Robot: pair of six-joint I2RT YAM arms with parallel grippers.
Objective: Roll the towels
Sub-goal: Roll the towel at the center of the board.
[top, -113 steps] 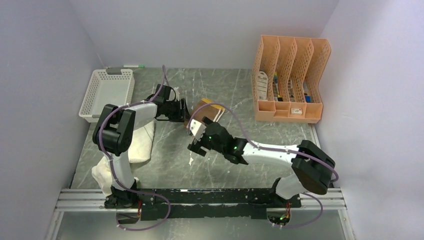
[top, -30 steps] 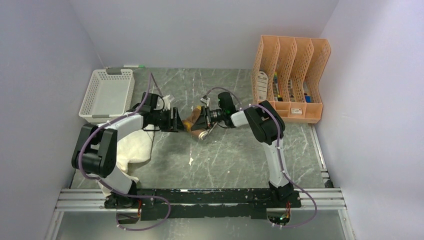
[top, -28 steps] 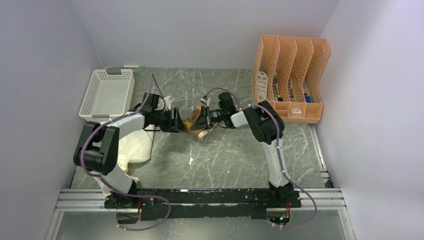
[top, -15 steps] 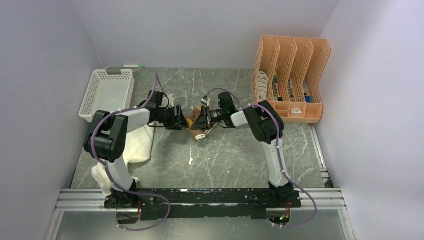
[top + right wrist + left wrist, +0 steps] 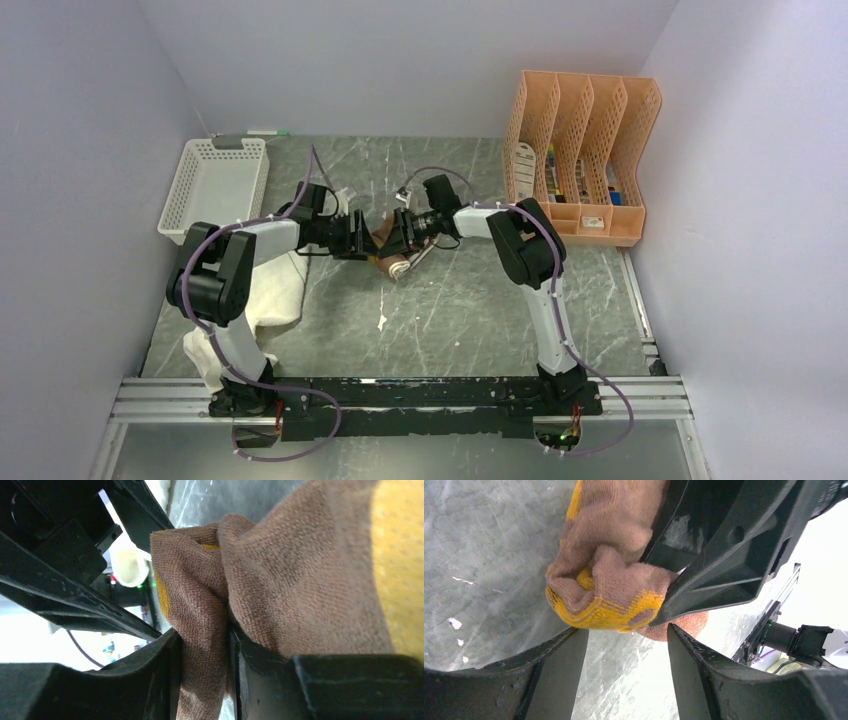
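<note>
The mustard-yellow and brown towel [image 5: 385,258] lies bunched on the table's middle, between both grippers. In the right wrist view a brown fold of this towel [image 5: 300,580] fills the gap between the jaws, so my right gripper [image 5: 204,631] is shut on it. My right gripper [image 5: 398,232] reaches in from the right. My left gripper [image 5: 362,240] faces it from the left. It [image 5: 625,633] stands open, and the towel's yellow-edged bundle [image 5: 604,587] sits just past its fingertips. The cream-white towel [image 5: 275,290] lies crumpled under the left arm.
A white mesh basket [image 5: 172,212] stands at the back left, with a marker [image 5: 262,132] behind it. An orange file organizer [image 5: 580,150] with several slots stands at the back right. The right gripper's black body [image 5: 734,555] fills the left wrist view's upper right.
My left gripper has stayed beside the towel bundle. My right gripper has shifted a little left and back, and has closed on the towel.
</note>
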